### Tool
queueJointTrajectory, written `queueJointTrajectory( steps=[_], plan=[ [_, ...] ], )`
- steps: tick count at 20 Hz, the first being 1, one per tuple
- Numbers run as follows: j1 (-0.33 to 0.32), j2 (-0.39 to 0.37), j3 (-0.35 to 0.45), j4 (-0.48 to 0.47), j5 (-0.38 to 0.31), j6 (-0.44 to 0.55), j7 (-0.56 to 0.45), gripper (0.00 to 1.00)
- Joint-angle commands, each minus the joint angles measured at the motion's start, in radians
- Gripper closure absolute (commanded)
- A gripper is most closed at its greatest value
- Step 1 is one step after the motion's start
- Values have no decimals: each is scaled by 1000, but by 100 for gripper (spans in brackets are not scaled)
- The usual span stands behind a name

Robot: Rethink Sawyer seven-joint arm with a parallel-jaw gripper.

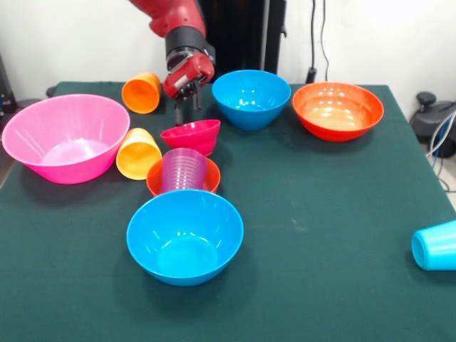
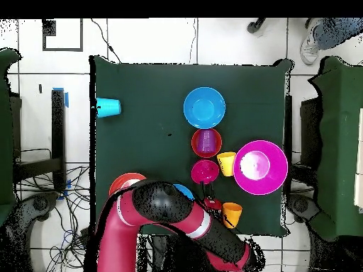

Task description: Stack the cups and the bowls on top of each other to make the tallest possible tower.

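Gripper [image 1: 187,102] hanging just behind small magenta bowl [image 1: 191,135], apparently holding nothing, fingers' spacing impossible to tell. Bowl tilted on surface [image 1: 320,214], directly below and slightly toward the camera in front view.

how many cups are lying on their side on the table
3: the orange cup by the gripper, the yellow-orange cup beside the pink bowl, and the light blue cup at the table edge. The purple cup lies tipped over in the small red-orange bowl.
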Motion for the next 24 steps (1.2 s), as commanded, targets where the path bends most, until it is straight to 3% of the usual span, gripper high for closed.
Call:
queueJointTrajectory(
  steps=[1, 6, 13, 24],
  plan=[
    [23, -8, 165, -92, -62, 96, 24, 0],
    [22, -29, 167, -68, -78, 102, 20, 0],
    [15, -124, 142, 28, -110, 5, 20, 0],
    [-27, -257, 149, -8, -109, 85, 38, 0]
  ],
)
